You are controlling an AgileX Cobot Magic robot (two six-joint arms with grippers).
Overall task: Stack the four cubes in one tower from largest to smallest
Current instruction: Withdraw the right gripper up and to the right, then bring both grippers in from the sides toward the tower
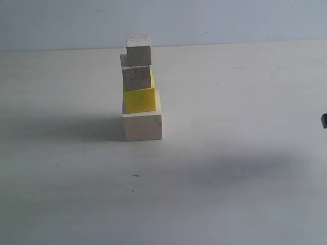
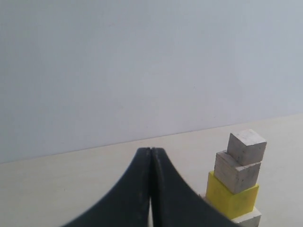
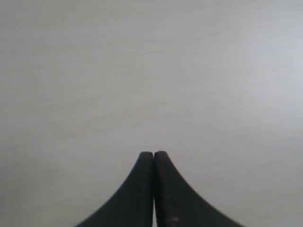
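The four cubes stand as one tower on the table. The large pale wooden cube [image 1: 142, 125] is at the bottom, the yellow cube [image 1: 139, 99] sits on it, and two small greyish wooden cubes [image 1: 136, 76] [image 1: 139, 49] are stacked on top, a little offset from each other. The left wrist view shows the same tower: yellow cube [image 2: 231, 198] and the two small cubes [image 2: 236, 171] [image 2: 246, 146], with the pale cube [image 2: 247, 219] at the frame's edge. My left gripper [image 2: 150, 150] is shut, empty, apart from the tower. My right gripper [image 3: 153, 153] is shut over bare table, empty.
The pale table [image 1: 230, 178] spreads all round the tower, with a plain wall behind it. A small dark part [image 1: 324, 120] shows at the right edge of the exterior view. A tiny dark speck [image 1: 135, 175] lies in front of the tower.
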